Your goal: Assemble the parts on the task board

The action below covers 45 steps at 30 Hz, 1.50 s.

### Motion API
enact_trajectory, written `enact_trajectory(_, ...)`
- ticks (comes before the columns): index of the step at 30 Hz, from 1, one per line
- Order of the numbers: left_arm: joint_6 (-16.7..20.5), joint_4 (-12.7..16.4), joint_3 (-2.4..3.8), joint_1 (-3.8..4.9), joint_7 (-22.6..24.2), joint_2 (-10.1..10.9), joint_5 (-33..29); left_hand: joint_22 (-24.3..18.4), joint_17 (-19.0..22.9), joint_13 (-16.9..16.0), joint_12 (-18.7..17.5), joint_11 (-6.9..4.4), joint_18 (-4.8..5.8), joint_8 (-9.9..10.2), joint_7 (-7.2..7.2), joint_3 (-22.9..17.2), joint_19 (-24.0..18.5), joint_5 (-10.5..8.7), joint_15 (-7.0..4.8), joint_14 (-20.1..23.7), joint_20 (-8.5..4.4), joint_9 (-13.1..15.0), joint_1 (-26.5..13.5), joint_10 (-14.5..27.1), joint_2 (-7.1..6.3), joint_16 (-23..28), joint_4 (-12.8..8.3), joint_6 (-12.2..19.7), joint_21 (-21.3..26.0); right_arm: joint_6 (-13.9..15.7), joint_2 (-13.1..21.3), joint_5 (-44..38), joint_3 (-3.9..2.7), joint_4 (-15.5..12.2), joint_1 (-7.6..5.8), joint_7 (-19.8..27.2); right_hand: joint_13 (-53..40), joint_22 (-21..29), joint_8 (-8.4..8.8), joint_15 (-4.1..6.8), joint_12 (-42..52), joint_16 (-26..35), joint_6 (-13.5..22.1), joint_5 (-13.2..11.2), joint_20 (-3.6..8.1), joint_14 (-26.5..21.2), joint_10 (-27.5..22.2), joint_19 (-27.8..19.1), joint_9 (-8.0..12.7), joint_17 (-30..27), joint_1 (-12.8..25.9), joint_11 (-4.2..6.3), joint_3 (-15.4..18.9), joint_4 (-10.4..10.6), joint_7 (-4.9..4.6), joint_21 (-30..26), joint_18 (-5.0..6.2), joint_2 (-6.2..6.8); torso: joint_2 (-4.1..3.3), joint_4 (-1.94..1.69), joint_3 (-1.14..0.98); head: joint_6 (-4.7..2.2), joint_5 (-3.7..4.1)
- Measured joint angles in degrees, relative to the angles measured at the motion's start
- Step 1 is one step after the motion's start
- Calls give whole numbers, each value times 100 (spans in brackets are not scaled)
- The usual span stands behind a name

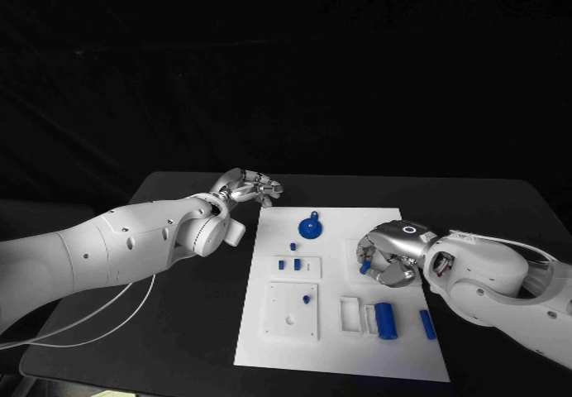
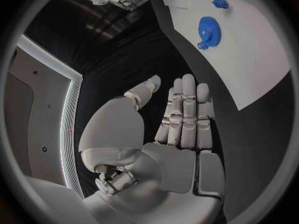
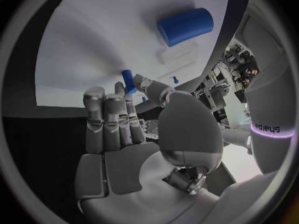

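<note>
**Right hand pinches a small blue peg over the board; left hand idle off its corner**

The white task board [image 1: 345,331] lies at the middle of the black surface [image 1: 477,207]. The right hand [image 1: 391,255] hangs over the board's 3 o'clock edge, fingers curled, with a small blue peg [image 3: 128,80] pinched between thumb and fingertips; the head view shows the same peg [image 1: 364,267] just under the fingers. The left hand [image 1: 247,187] is off the board, near its 11 o'clock corner over the bare surface, holding nothing, its fingers straight and side by side with the thumb apart.

On the board, a blue gear [image 1: 311,227] lies near 12 o'clock. A large blue cylinder [image 1: 385,319] and a thinner blue pin [image 1: 426,324] lie toward 5 o'clock, beside a white rectangular frame [image 1: 352,315]. Small blue pegs [image 1: 288,265] stand in a white block near the centre, and another white block [image 1: 292,312] at 7 o'clock carries one blue piece.
</note>
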<state>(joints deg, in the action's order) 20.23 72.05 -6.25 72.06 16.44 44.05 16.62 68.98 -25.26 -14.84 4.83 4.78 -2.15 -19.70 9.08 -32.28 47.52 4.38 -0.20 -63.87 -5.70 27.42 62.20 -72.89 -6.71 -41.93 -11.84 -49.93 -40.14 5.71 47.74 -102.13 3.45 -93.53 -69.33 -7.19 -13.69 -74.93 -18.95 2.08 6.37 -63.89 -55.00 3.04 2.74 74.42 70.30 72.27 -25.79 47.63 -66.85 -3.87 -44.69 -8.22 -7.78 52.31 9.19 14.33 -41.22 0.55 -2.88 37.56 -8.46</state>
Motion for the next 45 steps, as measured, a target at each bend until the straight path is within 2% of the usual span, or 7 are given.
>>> enact_trajectory(4,-1,-2,0,0,0,1,0,1,-5,0,0,0,2,0,0,0,0,0,0,0,0,0,0,0,0,0,0,0,0,-29,-16,-21,2,1,4,0,-12,0,-13,18,22,0,-37,1,-1,-1,49,0,-12,0,10,9,-31,0,-5,0,0,-10,1,0,1,5,0)
enact_trajectory(14,-3,-2,0,0,-1,3,-1,0,-8,0,0,0,9,0,0,0,0,0,0,0,0,1,0,0,0,0,0,0,0,-25,-34,-99,0,-6,14,-25,-89,1,-151,104,164,-22,-270,0,-4,8,225,1,-50,0,9,100,-210,21,113,26,1,-178,3,1,1,27,-4)
enact_trajectory(19,-3,-3,0,0,-1,2,-2,0,-12,0,0,0,16,0,0,0,0,0,0,0,0,1,0,0,0,0,0,0,0,47,-42,-176,4,-25,28,-65,-138,1,-205,121,184,-21,-341,-16,22,18,261,-24,-81,1,-4,123,-290,-10,143,27,1,-238,3,1,0,31,-6)
enact_trajectory(28,-6,-17,0,-1,-2,-5,-2,4,-16,0,0,0,40,0,0,0,0,0,0,0,0,1,0,0,0,0,0,0,0,253,-10,-267,-1,-135,33,-97,-181,2,-210,132,204,-21,-361,-17,21,28,273,-25,-81,0,-19,134,-378,-17,163,48,2,-253,3,-1,0,32,-15)
enact_trajectory(32,-6,-27,0,-1,-2,-6,-2,4,-21,0,0,0,41,0,0,0,0,0,0,0,0,1,0,0,0,0,0,0,0,324,23,-280,-75,-241,35,-100,-184,2,-210,132,205,-21,-362,-17,34,29,279,-11,-87,1,-20,140,-388,-27,164,48,2,-253,3,-2,1,30,-21)
enact_trajectory(37,-8,-35,0,-1,-2,-10,-2,4,-22,0,0,0,42,0,0,0,0,0,0,0,0,0,0,0,0,0,0,0,0,381,50,-264,-241,-425,28,-100,-184,2,-233,133,204,-21,-362,-17,45,29,283,-1,-87,1,-21,143,-410,-17,164,48,1,-252,3,-1,1,26,-39)
enact_trajectory(45,-10,-39,0,-2,-2,-21,-3,4,-27,0,0,0,44,0,0,0,0,0,0,0,0,-3,0,0,0,0,0,0,0,432,-104,-67,-255,-672,32,-78,-188,2,-234,133,204,-21,-361,-17,44,30,283,0,-87,1,-21,144,-410,-16,164,47,1,-250,3,2,-1,59,-90)
